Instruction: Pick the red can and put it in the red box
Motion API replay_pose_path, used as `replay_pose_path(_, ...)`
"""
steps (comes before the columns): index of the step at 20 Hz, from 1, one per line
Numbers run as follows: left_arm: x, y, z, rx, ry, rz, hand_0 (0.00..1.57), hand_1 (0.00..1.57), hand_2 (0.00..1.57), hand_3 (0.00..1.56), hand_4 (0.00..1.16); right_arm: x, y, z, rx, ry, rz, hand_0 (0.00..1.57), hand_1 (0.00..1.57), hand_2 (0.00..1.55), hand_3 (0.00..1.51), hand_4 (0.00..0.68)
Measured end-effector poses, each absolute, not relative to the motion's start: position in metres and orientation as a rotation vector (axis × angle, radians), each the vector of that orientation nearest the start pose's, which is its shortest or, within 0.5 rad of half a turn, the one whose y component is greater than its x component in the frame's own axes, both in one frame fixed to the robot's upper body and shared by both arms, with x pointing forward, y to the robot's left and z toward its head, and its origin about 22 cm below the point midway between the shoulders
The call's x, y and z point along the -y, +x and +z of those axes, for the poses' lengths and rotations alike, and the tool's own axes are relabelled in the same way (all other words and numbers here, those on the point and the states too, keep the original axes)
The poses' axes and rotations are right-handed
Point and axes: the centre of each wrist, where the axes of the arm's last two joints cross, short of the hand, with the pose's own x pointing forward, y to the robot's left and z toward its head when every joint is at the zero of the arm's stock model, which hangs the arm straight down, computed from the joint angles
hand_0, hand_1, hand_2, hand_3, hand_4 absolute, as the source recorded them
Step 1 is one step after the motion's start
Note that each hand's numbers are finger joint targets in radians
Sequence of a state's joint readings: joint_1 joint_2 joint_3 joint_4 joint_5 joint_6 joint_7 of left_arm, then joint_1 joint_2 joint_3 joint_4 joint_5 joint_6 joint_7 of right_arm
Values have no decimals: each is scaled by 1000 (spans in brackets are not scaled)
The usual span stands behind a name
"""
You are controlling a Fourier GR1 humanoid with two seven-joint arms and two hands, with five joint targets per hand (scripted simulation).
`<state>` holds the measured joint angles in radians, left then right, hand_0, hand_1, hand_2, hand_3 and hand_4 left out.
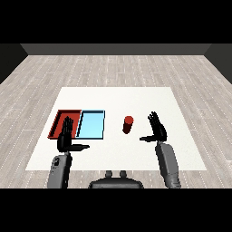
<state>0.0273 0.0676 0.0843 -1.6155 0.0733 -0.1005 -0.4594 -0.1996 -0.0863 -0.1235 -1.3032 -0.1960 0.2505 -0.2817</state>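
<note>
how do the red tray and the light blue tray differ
Colour: the red tray is red with dark inner walls, the light blue tray pale blue throughout.
Place: the red tray lies farther left; the light blue tray lies nearer the red can.
Cover: the left hand overlaps part of the red tray; the light blue tray shows whole.
Shared: both shallow, rectangular, side by side, holding nothing.

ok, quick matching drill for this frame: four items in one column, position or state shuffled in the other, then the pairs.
Items:
1. red can
2. red tray
3. light blue tray
4. right robot hand

Descriptions:
A. open, holding nothing
B. farthest left on the table
C. upright, right of both trays
D. between the red tray and the can

Pairs: 1-C, 2-B, 3-D, 4-A
</note>
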Motion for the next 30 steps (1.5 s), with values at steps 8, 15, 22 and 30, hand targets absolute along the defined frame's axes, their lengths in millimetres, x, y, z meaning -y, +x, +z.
replay_pose_path(8,-270,228,9,2066,-18,7,0,0,0,0,0,237,296,-26,1761,292,-8,0,0,0,0,0)
replay_pose_path(15,-268,227,7,2054,-23,23,0,0,0,0,0,223,307,-37,1751,296,-2,0,0,0,0,0)
replay_pose_path(22,-272,228,13,2053,-27,37,0,0,0,0,0,213,320,-55,1736,311,-2,0,0,0,0,0)
replay_pose_path(30,-270,231,4,2060,-35,38,0,0,0,0,0,203,323,-65,1719,331,-28,0,0,0,0,0)
